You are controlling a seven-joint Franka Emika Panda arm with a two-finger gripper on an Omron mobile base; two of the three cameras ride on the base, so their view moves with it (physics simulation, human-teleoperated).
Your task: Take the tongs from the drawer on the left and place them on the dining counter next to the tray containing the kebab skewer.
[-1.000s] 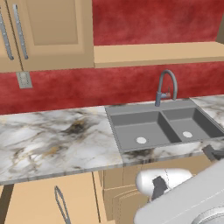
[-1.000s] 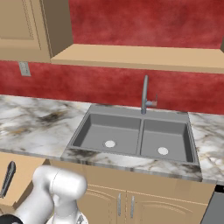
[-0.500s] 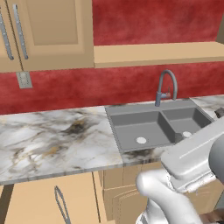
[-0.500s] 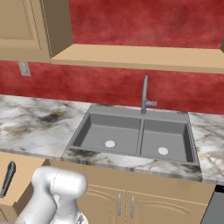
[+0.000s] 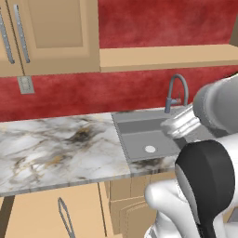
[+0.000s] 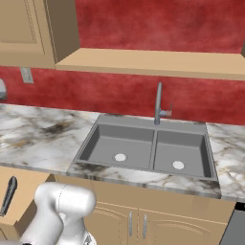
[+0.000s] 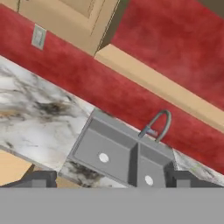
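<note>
Marble counter (image 5: 56,148) along the red wall, with grey double sink (image 6: 143,148) set in at its right.

Below the counter, at lower left: open tan drawer (image 5: 37,218) with slim grey tongs in it.

Hand (image 7: 111,180) raised and facing the sink, well apart from the drawer. Fingertips (image 7: 40,179) spread wide, nothing between them.

Tongs: lying inside the drawer, in plain sight.

Handling, as a judgement only:
- Likely light, stiff and smooth metal, so prone to slipping or pivoting in a narrow pinch.
- Likely springy, with two arms that may squeeze together under pressure.
- Best taken across both arms near the middle, for balance.
- Low-lying in a shallow drawer, so little clearance for the fingertips.
</note>
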